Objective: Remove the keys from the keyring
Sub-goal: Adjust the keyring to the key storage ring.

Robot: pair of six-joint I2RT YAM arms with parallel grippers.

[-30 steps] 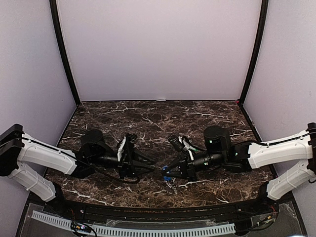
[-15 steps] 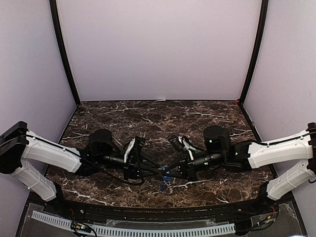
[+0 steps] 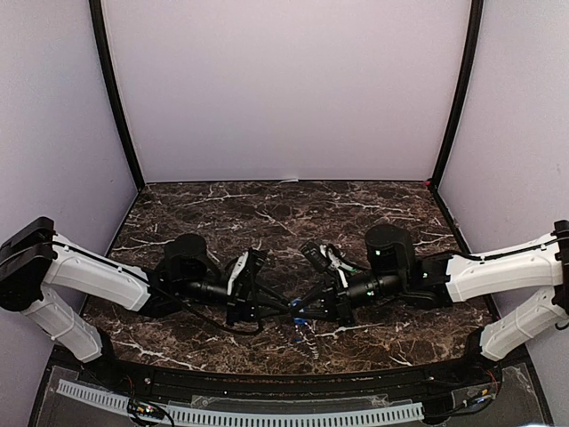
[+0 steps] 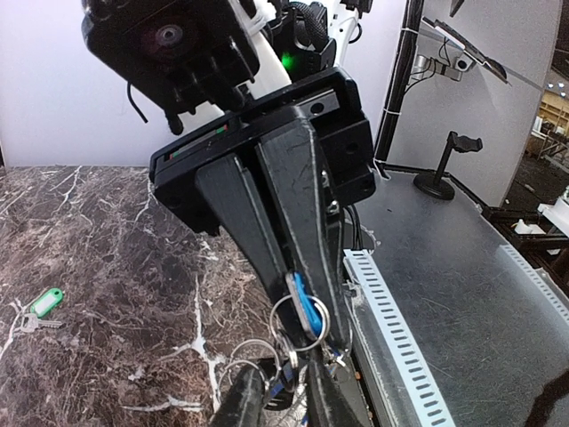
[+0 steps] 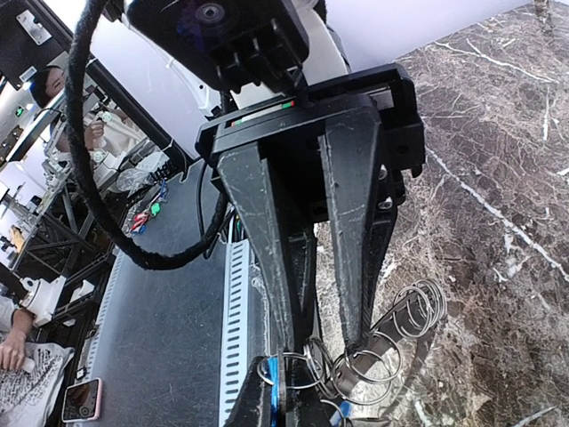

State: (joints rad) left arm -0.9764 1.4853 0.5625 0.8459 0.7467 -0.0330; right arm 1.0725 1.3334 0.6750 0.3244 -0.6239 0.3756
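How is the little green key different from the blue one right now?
The green key lies flat on the marble table, alone and away from both arms. The blue key is pinched in the right gripper. The green key is apart from the bunch, while the blue key sits among the wire rings. Both are small keys with coloured plastic heads.

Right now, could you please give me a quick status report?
Right gripper jaws shut on blue key. Left gripper jaws apart at keyring. Green key loose on table. Nothing blocking.
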